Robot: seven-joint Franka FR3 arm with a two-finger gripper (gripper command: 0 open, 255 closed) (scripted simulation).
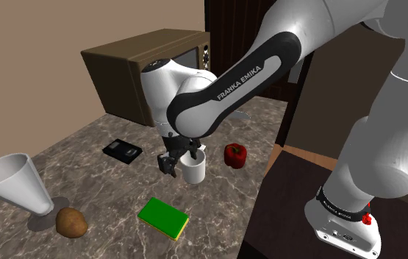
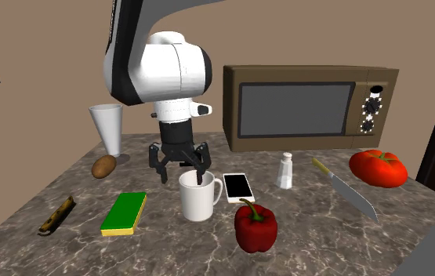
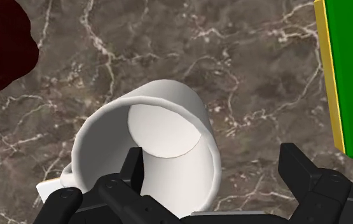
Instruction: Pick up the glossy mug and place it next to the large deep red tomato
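As the white mug stands upright on the counter just under our gripper, we see its fingers spread wide, one inside the rim, one outside.

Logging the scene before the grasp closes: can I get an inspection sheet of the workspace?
Surface: dark marbled counter.
Job's things: white mug upright on the counter; large tomato well apart from it, at the second exterior view's right, beside the knife.
Clutter: red pepper, phone, shaker, green sponge, potato, white cone cup, microwave.
Grippers: gripper over the mug, fingers open, straddling its wall, one inside the rim.
Cables: nothing seen.
Surroundings: tan wall behind the counter.
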